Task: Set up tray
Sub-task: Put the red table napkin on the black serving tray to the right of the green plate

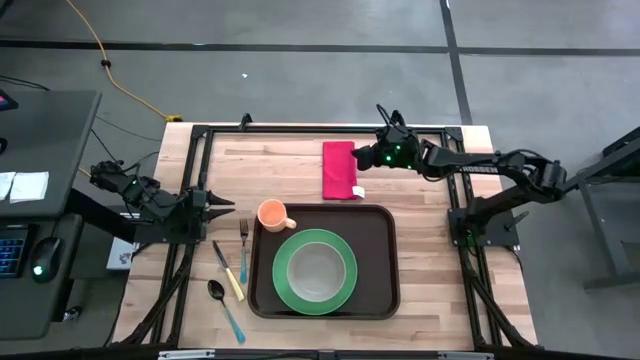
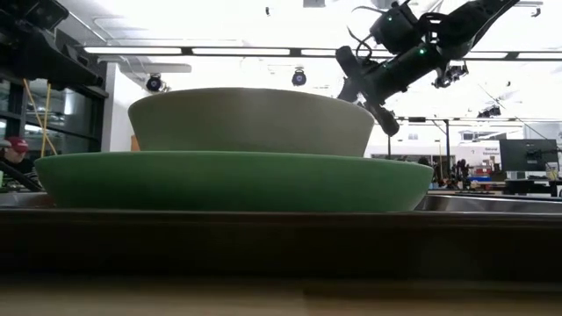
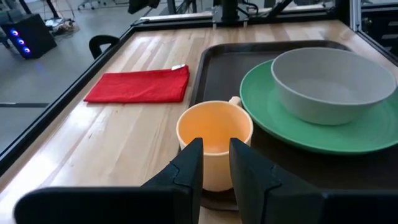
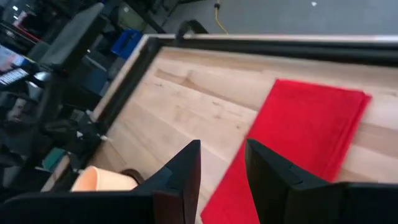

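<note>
The dark brown tray [image 1: 375,235] lies at the table's middle, toward its near edge. A green plate [image 1: 284,275] sits on the tray, and a pale bowl [image 1: 318,270] sits on the plate. An orange cup [image 1: 272,214] stands in the tray's far left corner. A folded red napkin [image 1: 340,170] lies flat on the wood beyond the tray. My left gripper [image 1: 228,207] is level at the table's left, a little short of the cup [image 3: 214,134], with its fingers slightly apart around nothing. My right gripper [image 1: 368,158] hangs open above the napkin's right edge [image 4: 292,130], raised well clear [image 2: 384,118].
A fork [image 1: 243,248], a yellow-handled knife [image 1: 228,272] and a blue-handled spoon [image 1: 225,308] lie on the wood left of the tray. A black frame [image 1: 320,130] borders the table. There is bare wood right of the tray [image 1: 440,260].
</note>
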